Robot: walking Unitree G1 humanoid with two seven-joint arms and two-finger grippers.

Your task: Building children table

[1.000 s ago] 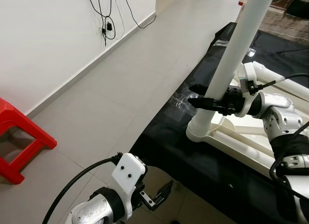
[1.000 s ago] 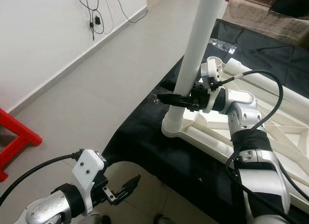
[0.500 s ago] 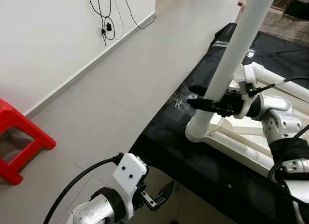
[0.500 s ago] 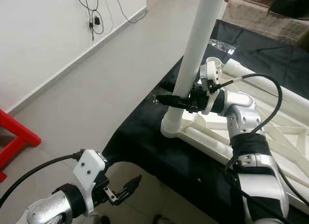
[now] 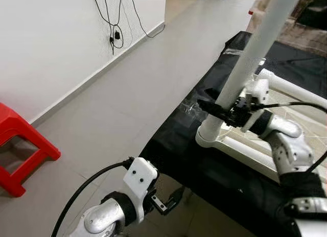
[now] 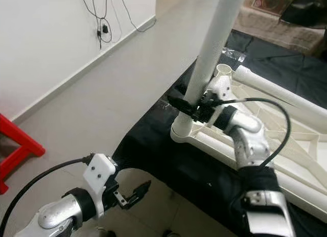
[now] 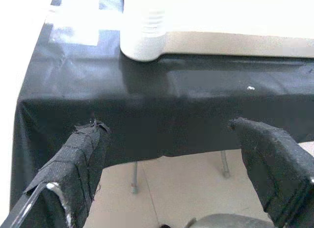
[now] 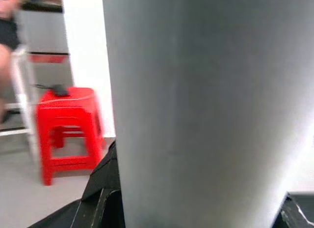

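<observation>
- A white table leg [image 5: 250, 63] is seen standing nearly upright, slightly tilted, in a round corner socket [image 5: 208, 136] of the upturned white table frame [image 6: 286, 140], which lies on a bench draped in black cloth [image 5: 225, 181].
- The leg is pinched low down, just above the socket, by the right pincer [image 5: 220, 107]; its black fingers [image 6: 180, 103] are pressed against either side of the tube.
- The left pincer [image 5: 171, 200] is held low beside the bench's near edge, with its fingers spread and nothing between them.
- A slip could be judged likely: the tube is smooth and round, and the grip sits far below its upper end, so a twist might turn the fingers instead of the leg.
- If the tilt is not corrected, the leg could be expected to bind in the socket or seat crooked.
- A hard push might shift the whole frame across the cloth toward the bench edge.
- How deep the leg sits in the socket cannot be told.
- The leg's top is cut off by the picture edge, and the far part of the frame is cut off too.
- A red stool [image 5: 20, 150] stands well apart on the floor.
</observation>
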